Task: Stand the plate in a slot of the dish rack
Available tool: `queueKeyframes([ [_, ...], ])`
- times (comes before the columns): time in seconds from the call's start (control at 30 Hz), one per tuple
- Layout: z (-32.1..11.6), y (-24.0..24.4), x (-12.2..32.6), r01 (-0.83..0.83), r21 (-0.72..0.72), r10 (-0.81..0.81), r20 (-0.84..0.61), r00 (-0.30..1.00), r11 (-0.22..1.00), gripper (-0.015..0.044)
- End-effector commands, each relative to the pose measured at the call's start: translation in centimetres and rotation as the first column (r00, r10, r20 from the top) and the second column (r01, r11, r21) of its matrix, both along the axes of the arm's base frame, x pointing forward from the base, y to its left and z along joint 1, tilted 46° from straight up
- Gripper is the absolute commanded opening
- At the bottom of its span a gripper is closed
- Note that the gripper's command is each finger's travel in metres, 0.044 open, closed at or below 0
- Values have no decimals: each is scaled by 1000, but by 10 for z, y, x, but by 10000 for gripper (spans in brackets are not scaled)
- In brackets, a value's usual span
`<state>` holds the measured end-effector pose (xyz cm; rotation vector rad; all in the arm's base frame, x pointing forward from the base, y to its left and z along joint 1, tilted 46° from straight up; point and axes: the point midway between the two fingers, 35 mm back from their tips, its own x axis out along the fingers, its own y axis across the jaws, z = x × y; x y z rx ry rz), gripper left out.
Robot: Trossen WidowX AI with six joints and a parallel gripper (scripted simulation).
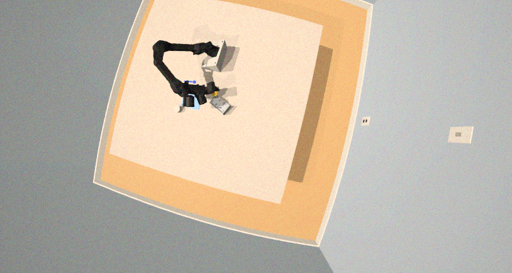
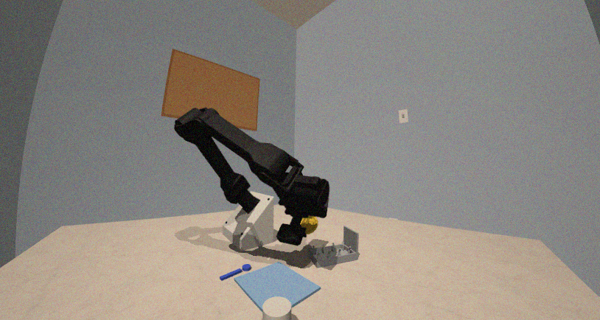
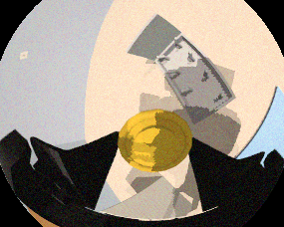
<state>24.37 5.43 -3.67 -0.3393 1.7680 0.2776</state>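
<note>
Presently, findings:
Claw: my black parallel-jaw claw (image 3: pixel 156 144) is pinching the round yellow plate (image 3: pixel 155 140) by its edges.
Plate: between my fingers, off the table, just short of the rack.
Rack: grey metal dish rack (image 3: pixel 191 84) lies ahead of my claw, apart from the plate.

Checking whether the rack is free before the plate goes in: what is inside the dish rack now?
The dish rack holds only its own rails and upright end panel; no dish sits in it. The yellow plate, gripped in the pincer, sits just beside its near corner in the wrist view.
</note>
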Motion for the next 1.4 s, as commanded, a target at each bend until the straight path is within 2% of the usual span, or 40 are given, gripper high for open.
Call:
queueKeyframes([
  [0.0,-6,-3,-2,-70,95,70,7,998,993,0],
  [0.4,-16,-11,3,-277,295,246,138,959,914,0],
  [0.73,-19,-19,8,-470,374,364,321,874,799,0],
  [1.03,-19,-28,13,-644,354,440,506,741,678,0],
  [1.37,-15,-39,17,-809,225,496,691,525,543,0],
])
